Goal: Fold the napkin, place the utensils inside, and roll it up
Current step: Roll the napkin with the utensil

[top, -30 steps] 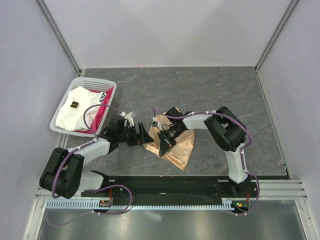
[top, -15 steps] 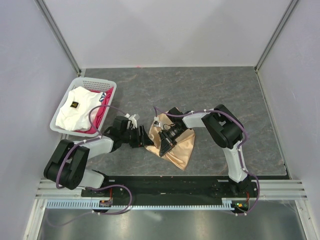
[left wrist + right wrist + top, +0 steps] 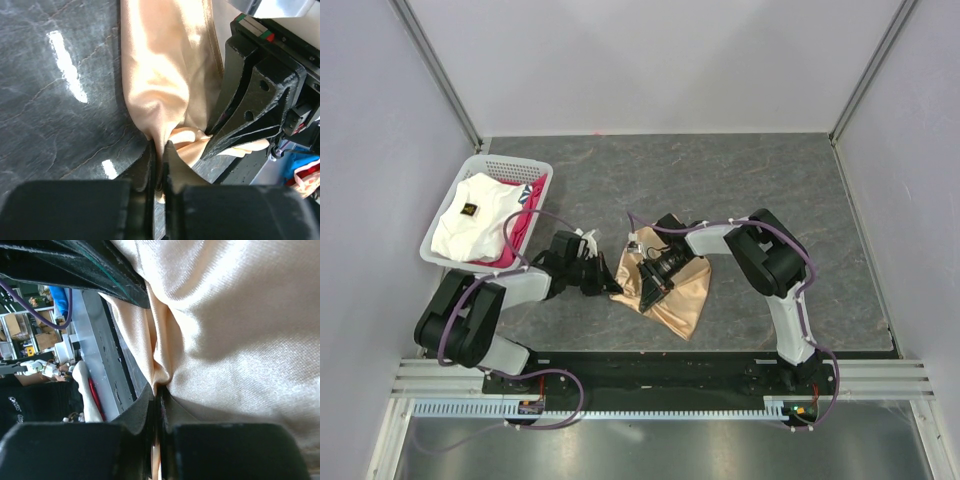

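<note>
Grey bench (image 3: 770,180) carries the napkin (image 3: 685,295); left end effector (image 3: 159,149) pinches shut on its nine o'clock edge, right end effector (image 3: 156,390) clamps a neighbouring fold, seemingly to fold it.

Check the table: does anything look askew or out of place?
The napkin stands out: it lies bunched and wrinkled rather than flat, with its folds pinched by the left tool and the right tool.
</note>
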